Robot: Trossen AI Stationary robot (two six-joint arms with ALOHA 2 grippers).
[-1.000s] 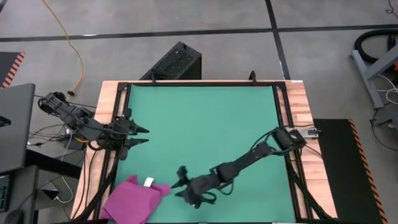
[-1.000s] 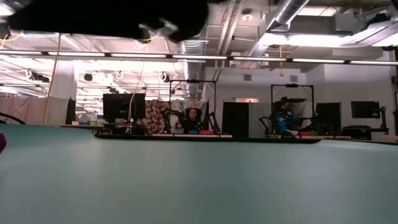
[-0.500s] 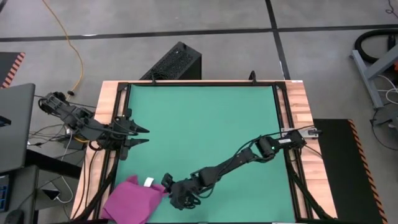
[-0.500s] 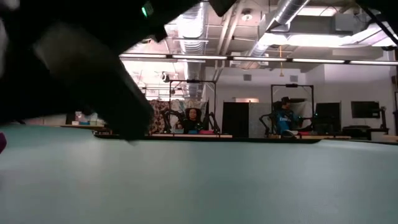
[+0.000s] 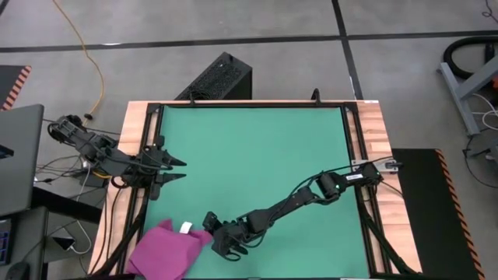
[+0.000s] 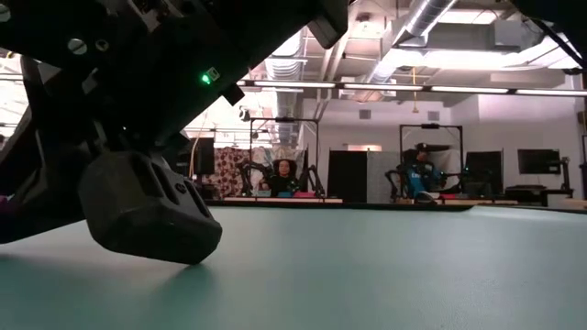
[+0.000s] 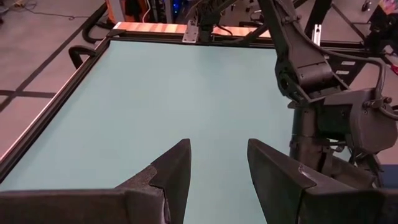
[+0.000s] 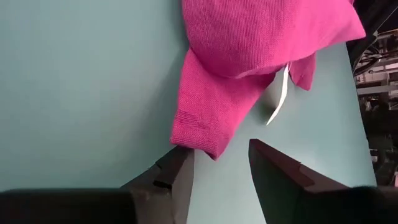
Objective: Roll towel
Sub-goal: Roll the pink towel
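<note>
The magenta towel [image 5: 166, 249] lies bunched at the green mat's near left corner, partly over the black frame, with its white tag [image 5: 186, 227] on the far edge. My right gripper [image 5: 208, 227] is low over the mat just right of the towel. It is open and its fingers point at the towel. In the right wrist view the towel's corner [image 8: 202, 134] lies on the mat just ahead of the gap between the fingers of my right gripper [image 8: 221, 152]. My left gripper [image 5: 179, 169] waits open at the table's left edge; its own view shows it over the mat [image 7: 217, 155]. My right gripper's fingers come slanting down from the table's right, one on either side of the towel's corner [image 8: 186, 143]. One fingertip [image 8: 177, 158] is right at the corner's hem. I cannot tell whether it touches the cloth. The towel lies slack on the mat.
The green mat [image 5: 257, 155] is bordered by a black frame and wooden strips [image 5: 377, 132]. A black box [image 5: 222, 78] stands beyond the far edge. My right arm [image 5: 303, 198] stretches slantwise across the mat's near right part. The right gripper's body [image 6: 147, 211] fills the low view's left.
My right gripper has gone toward the table's left edge and down to the mat, ending at the towel's right corner. Its arm has stretched out further. The towel and my left arm have kept still.
</note>
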